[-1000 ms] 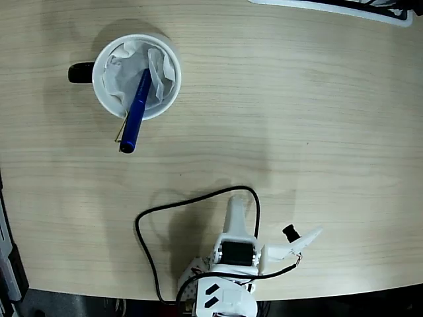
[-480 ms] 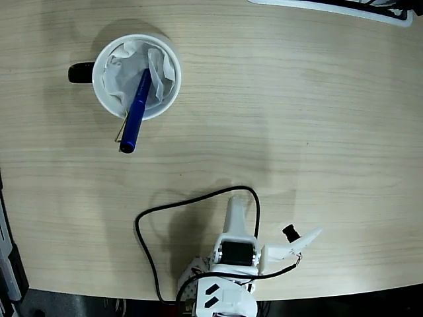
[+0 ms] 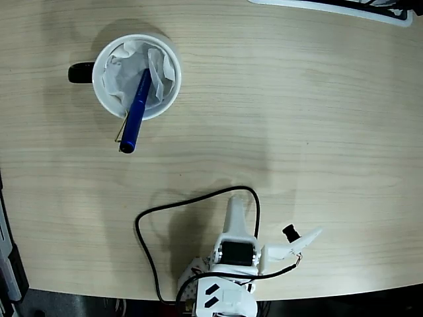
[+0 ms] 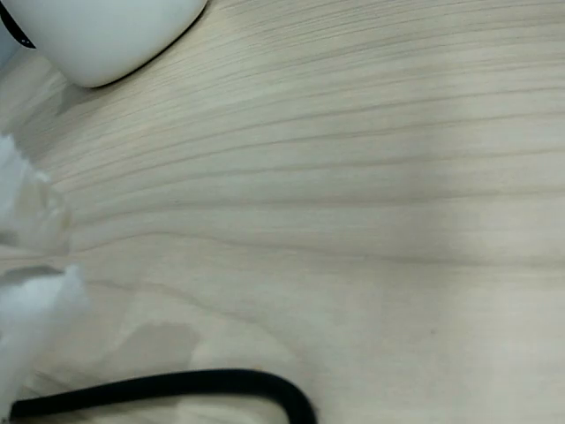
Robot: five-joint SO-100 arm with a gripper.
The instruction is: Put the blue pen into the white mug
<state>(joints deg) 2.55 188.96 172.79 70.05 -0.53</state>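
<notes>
in the fixed view my arm (image 3: 234, 254) is folded low at the bottom edge of the table (image 3: 317, 132), and my gripper (image 3: 299, 243) points up from the base, a white finger toward the top of the picture. from that angle i cannot tell whether my fingers are apart or together. in the wrist view two blurred white fingertips show at the left edge, one above the other with a gap between. nothing is visible between my fingers.

the white mug (image 3: 136, 77) stands in the upper left of the fixed view, well apart from my gripper, up and to the left across a wide stretch of pale wood. its black handle (image 3: 80, 72) points left, and crumpled white paper (image 3: 122, 72) lines the inside. the blue pen (image 3: 135, 112) leans in the mug: its upper end rests down among the paper, and its shaft crosses the lower rim, so the dark lower end hangs out past the rim over the table. a thin metal clip (image 3: 123, 129) runs along its left side near that outer end.

in the wrist view the mug's rounded white body (image 4: 97, 35) fills the top left corner. a black cable (image 3: 149, 228) loops from my base across the table, and it also crosses the bottom of the wrist view.

a white-edged object (image 3: 337, 6) lies along the top right edge in the fixed view.
</notes>
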